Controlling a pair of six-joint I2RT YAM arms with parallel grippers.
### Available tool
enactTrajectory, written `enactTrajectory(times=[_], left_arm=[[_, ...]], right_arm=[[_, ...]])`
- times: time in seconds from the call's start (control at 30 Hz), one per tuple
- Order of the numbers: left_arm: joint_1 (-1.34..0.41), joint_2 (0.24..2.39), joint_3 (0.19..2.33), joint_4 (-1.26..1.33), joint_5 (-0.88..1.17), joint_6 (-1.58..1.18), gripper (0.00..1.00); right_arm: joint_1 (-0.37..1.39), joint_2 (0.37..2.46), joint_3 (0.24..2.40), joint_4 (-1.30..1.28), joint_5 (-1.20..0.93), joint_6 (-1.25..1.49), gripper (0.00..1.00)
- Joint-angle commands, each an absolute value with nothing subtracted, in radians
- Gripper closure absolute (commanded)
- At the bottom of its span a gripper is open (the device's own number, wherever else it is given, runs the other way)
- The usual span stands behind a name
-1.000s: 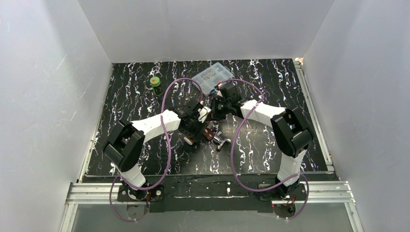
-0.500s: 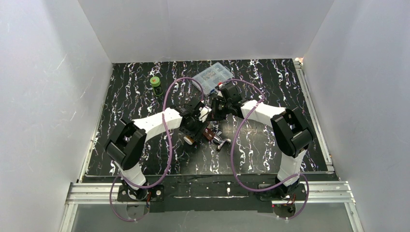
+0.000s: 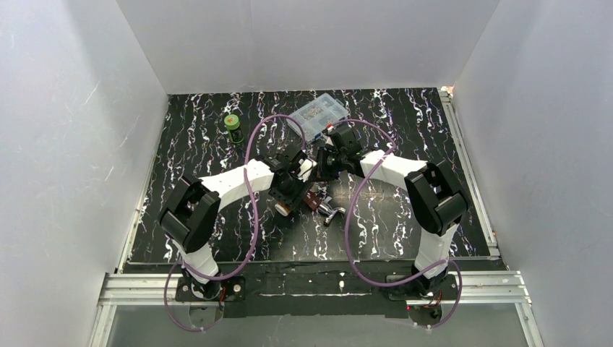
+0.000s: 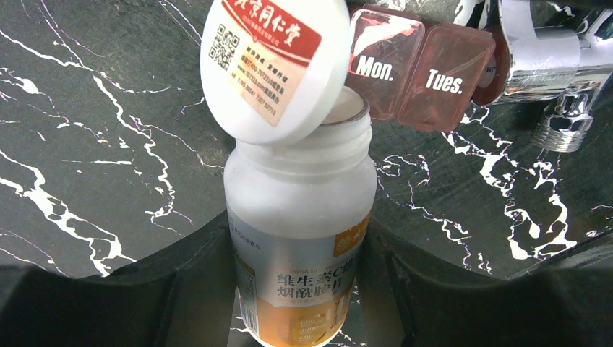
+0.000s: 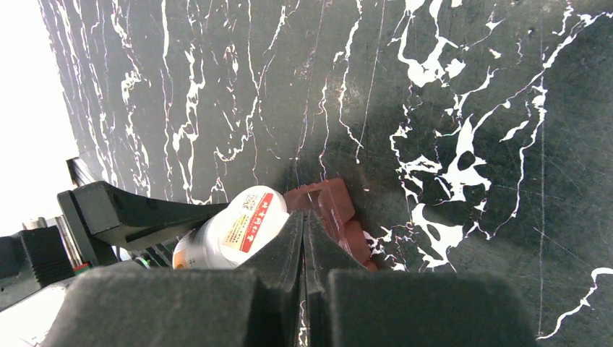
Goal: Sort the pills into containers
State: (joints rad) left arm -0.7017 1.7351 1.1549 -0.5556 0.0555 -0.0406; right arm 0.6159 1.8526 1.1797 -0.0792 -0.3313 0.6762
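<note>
My left gripper [image 4: 298,235] is shut on a white pill bottle [image 4: 300,195] with an orange label, held tipped over. Its flip cap [image 4: 275,65], with a red label, stands open. Just beyond the bottle lies the dark red-brown case [image 4: 419,76], its lids marked "Mon." and "Tues." and closed. My right gripper [image 5: 304,220] is shut, its tips right beside the cap [image 5: 242,224] and over the case [image 5: 332,210]; nothing shows between its pads. In the top view both grippers meet mid-table, left [image 3: 288,194] and right [image 3: 318,168], by the case [image 3: 313,196]. No loose pills show.
A shiny silver metal piece [image 4: 549,65] lies right next to the case, also in the top view [image 3: 331,212]. A clear compartment box [image 3: 316,116] sits at the back centre. A small green-capped bottle [image 3: 232,127] stands back left. White walls enclose the table.
The left arm has shifted slightly to the right with the bottle still in its grip. The right arm, case and metal piece have hardly moved.
</note>
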Motion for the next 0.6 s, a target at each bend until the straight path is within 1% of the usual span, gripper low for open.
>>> enactTrajectory(times=[0.0, 0.2, 0.57], left_arm=[[-0.712, 1.731, 1.192, -0.566, 0.086, -0.023, 1.0], [-0.713, 1.726, 1.211, -0.564, 0.101, -0.034, 1.0], [-0.712, 1.707, 1.184, -0.577, 0.099, -0.039, 1.0]], right_arm=[[0.63, 1.828, 1.182, -0.029, -0.359, 0.665, 0.95], [0.63, 1.821, 1.178, -0.027, -0.359, 0.664, 0.96], [0.63, 1.795, 1.159, -0.011, -0.353, 0.664, 0.96]])
